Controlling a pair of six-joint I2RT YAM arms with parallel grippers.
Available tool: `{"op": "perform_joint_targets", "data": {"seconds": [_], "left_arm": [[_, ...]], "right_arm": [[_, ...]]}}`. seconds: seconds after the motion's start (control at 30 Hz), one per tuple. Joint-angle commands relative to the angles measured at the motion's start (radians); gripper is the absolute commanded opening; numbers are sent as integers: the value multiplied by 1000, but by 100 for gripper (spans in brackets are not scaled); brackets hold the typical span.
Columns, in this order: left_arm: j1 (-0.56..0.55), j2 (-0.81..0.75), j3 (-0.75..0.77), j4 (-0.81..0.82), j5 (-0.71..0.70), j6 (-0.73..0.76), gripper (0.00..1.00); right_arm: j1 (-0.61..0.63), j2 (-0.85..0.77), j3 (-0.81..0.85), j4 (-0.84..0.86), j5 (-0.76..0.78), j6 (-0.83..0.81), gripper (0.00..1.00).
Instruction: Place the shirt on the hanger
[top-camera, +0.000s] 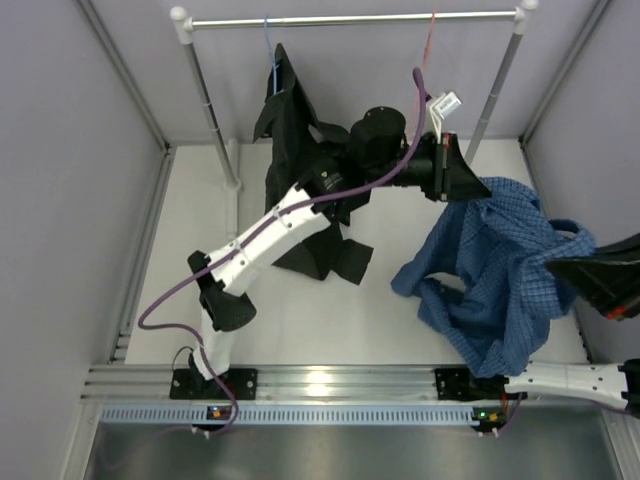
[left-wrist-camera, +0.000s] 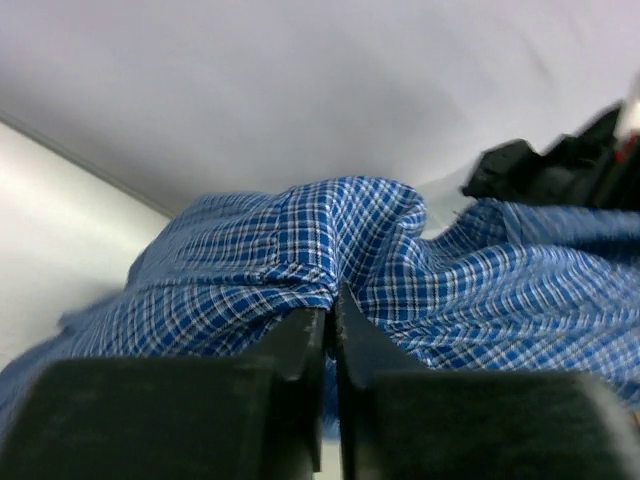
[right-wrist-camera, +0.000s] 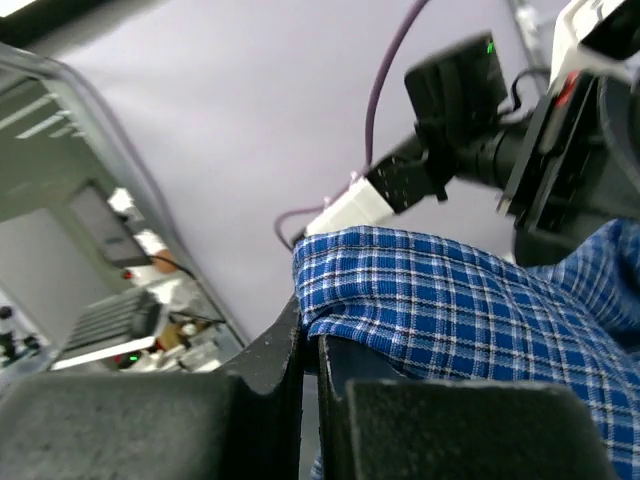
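Holds one blue checked shirt (top-camera: 500, 270) over the right side of the worktop (top-camera: 300, 320). Stretches the left hand (left-wrist-camera: 333, 300) far forward, pinched tight on its cloth. Clamps the right hand (right-wrist-camera: 308, 322) on it too. On the rail (top-camera: 350, 18): one pink hanger (top-camera: 431, 40), one blue hanger (top-camera: 268, 45).

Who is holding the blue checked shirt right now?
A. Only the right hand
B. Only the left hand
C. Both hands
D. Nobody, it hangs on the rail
C: the left hand and the right hand are each pinched shut on a fold of the shirt.
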Motion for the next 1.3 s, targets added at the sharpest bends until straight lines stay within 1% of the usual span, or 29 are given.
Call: {"op": "perform_joint_targets", "data": {"seconds": [0.0, 0.03, 0.07, 0.13, 0.17, 0.23, 0.27, 0.3, 0.33, 0.37, 0.4, 0.43, 0.47, 0.5, 0.53, 0.57, 0.63, 0.67, 0.7, 0.73, 0.77, 0.8, 0.83, 0.87, 0.9, 0.93, 1.0, 1.13, 1.27], "left_arm": [[160, 61, -133, 35, 69, 17, 14], [169, 61, -171, 33, 72, 29, 38], [177, 55, -211, 35, 60, 43, 50], [178, 2, -292, -14, 8, 121, 98], [178, -24, -306, -46, -89, 143, 98], [177, -130, -352, -102, -200, 189, 98], [174, -179, -380, -132, -346, 194, 98], [165, -239, -418, -140, -433, 194, 98], [157, -364, -514, -145, -540, 189, 98], [149, -430, -569, -145, -710, 179, 98], [128, -493, -620, -145, -775, 168, 98], [119, -609, -674, -149, -831, 159, 98], [106, -664, -785, -149, -871, 145, 98], [84, -713, -842, -146, -909, 119, 98], [67, -759, -898, -146, -917, 105, 98], [44, -837, -1003, -145, -920, 96, 98], [-42, -899, -1106, -93, -905, 99, 98], [-100, -947, -1209, -61, -880, 120, 98], [-128, -969, -1261, 37, -818, 135, 98], [-153, -986, -1312, 94, -790, 155, 98], [-180, -1011, -1355, 143, -776, 175, 98], [-223, -1018, -1424, 186, -774, 200, 98], [-239, -1022, -1450, 252, -780, 209, 98], [-249, -1026, -1473, 274, -793, 195, 98], [-250, -1026, -1510, 288, -808, 182, 98], [-251, -1022, -1521, 297, -825, 172, 98], [-251, -993, -1538, 300, -872, 140, 98], [-250, -888, -1555, 357, -842, 131, 98], [-250, -783, -1573, 519, -808, 113, 98]], "right_arm": [[9, 72, -104, -12, 64, 41, 0], [9, 69, -138, 2, 103, 56, 0], [9, 63, -178, 35, 191, 91, 0], [10, 53, -280, 71, 279, 119, 0], [9, 53, -309, 83, 370, 142, 0], [9, 56, -370, 117, 455, 159, 0], [9, 58, -390, 130, 535, 174, 0], [10, 61, -425, 162, 573, 182, 0], [9, 63, -442, 184, 601, 188, 0], [9, 67, -456, 199, 659, 196, 0], [10, 79, -475, 212, 687, 197, 0], [10, 89, -481, 229, 710, 202, 0], [9, 99, -485, 233, 768, 208, 0], [10, 125, -495, 238, 798, 211, 0], [9, 141, -499, 250, 822, 214, 0], [10, 156, -502, 261, 856, 201, 0], [6, 225, -499, 276, 881, 181, 0], [-11, 283, -481, 276, 890, 168, 0], [-28, 311, -469, 278, 882, 161, 0], [-51, 344, -461, 276, 859, 154, 0], [-87, 374, -452, 282, 767, 153, 0], [-190, 436, -441, 289, 685, 160, 0], [-259, 469, -438, 290, 592, 177, 0], [-328, 496, -441, 313, 398, 220, 0], [-429, 538, -458, 333, 323, 239, 0], [-457, 552, -470, 359, 278, 252, 0], [-490, 582, -486, 409, 255, 279, 0], [-493, 621, -447, 427, 250, 273, 0], [-493, 624, -418, 434, 269, 257, 0]]}}
